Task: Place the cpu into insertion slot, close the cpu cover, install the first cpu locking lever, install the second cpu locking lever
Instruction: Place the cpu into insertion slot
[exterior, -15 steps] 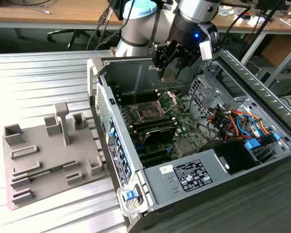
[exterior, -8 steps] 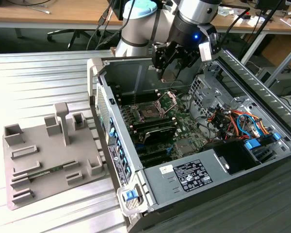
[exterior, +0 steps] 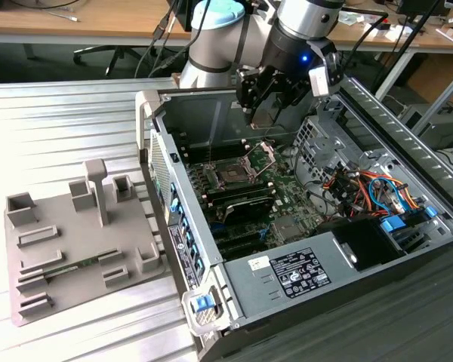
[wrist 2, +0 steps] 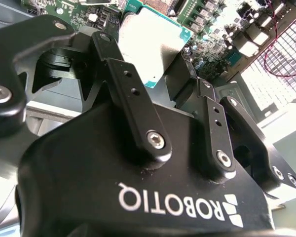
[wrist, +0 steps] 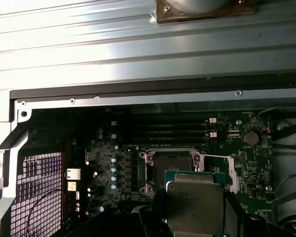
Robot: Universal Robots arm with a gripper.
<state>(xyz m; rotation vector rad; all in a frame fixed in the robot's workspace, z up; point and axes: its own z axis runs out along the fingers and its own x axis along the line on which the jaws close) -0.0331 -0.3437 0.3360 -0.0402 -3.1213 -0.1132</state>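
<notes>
My black two-fingered claw (wrist 2: 147, 64) clamps the small, flat, silvery-topped square cpu (wrist 2: 149, 37).
The fingers are narrowed to the chip's width, pinching opposite edges. Beyond, well apart below it, the dark, metal-rimmed square insertion slot (wrist: 170, 165) sits uncovered inside the grey computer case (exterior: 177, 226).

Socket (exterior: 232, 175) open from above, below the gripper (exterior: 269, 118) holding the chip (wrist: 195, 205); raised cover (exterior: 266, 155), drive cage (exterior: 315, 136) and case wall (exterior: 204, 113) hem it in.
</notes>
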